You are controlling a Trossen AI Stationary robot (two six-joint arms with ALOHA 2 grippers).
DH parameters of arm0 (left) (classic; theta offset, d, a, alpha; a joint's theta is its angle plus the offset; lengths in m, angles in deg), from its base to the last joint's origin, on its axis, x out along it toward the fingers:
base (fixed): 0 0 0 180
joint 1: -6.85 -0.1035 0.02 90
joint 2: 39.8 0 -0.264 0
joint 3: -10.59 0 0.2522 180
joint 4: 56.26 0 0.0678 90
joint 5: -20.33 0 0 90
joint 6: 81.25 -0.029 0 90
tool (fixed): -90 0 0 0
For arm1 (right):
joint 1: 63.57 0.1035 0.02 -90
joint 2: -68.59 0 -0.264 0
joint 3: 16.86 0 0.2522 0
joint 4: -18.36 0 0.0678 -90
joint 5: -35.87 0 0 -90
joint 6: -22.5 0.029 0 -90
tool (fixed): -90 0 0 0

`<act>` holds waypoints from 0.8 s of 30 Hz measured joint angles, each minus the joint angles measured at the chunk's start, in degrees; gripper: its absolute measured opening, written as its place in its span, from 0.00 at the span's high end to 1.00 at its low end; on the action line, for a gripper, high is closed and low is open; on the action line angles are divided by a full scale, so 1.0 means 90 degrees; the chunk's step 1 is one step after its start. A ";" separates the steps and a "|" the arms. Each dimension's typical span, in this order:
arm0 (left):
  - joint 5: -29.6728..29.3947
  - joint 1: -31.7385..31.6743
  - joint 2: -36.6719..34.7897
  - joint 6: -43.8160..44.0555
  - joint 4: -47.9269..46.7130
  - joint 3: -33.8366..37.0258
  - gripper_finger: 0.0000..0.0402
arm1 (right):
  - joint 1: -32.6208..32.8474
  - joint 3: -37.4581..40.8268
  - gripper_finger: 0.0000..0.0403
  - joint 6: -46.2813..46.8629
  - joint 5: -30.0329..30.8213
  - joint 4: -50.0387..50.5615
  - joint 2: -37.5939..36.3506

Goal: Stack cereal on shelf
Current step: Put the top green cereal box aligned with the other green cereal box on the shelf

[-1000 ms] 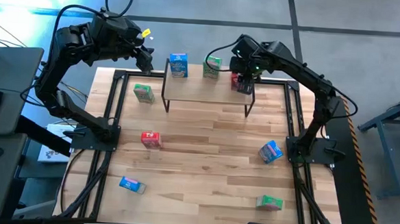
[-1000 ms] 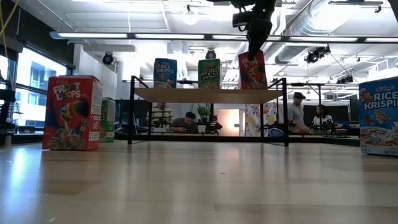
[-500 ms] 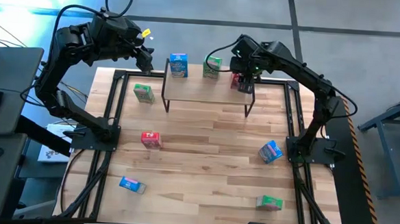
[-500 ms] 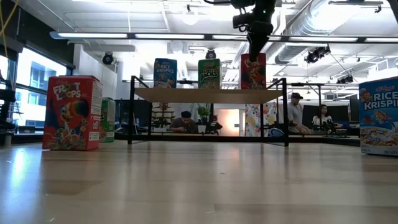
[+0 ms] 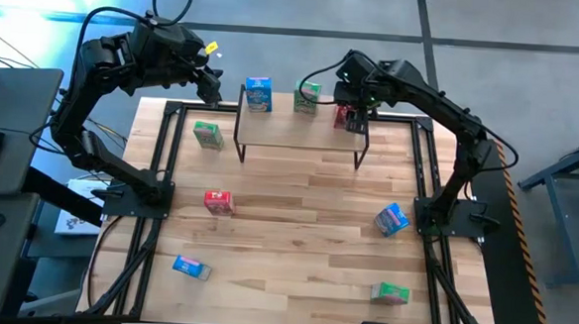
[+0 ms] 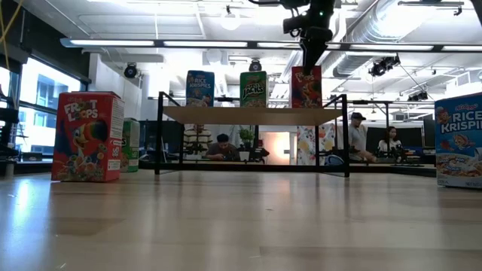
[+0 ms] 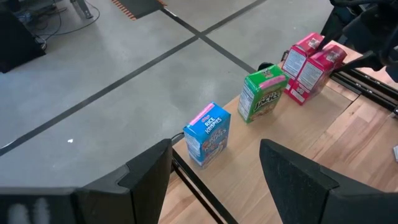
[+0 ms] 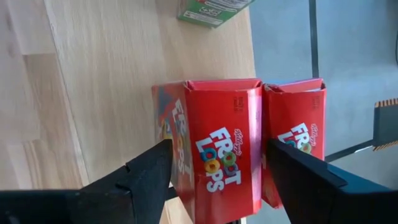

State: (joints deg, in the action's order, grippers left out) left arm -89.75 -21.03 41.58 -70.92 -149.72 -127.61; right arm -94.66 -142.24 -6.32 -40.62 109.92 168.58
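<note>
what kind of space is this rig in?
Probably a robotics lab or open workshop: bare ceiling ducts, people at desks behind the table, and a grey concrete floor around it.

Grey floor (image 5: 278, 8) — ceiling strip lights (image 6: 151, 43) (lit)

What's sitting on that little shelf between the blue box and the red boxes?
A green cereal box stands upright between the blue box and the red boxes on the shelf; the low view and left wrist view both show it.
</note>
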 joint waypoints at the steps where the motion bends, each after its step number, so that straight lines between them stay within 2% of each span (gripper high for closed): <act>1: 0.0000 -0.0001 -0.0002 0.0000 0.0000 0.0001 0.42 | 0.0000 0.0000 0.37 0.0000 -0.0009 0.0016 -0.0008; 11: 0.0000 -0.0001 0.0000 0.0000 0.0000 0.0000 0.42 | 0.0141 -0.0007 0.37 0.0097 0.0011 0.0031 -0.0213; 24: 0.0000 0.0000 -0.0001 0.0000 0.0000 0.0002 0.42 | 0.0213 -0.0007 0.37 0.1018 0.0264 -0.0021 -0.0961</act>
State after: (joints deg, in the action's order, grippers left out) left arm -89.75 -21.03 41.58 -70.92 -149.72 -127.60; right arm -92.74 -142.30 2.84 -38.24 109.74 159.93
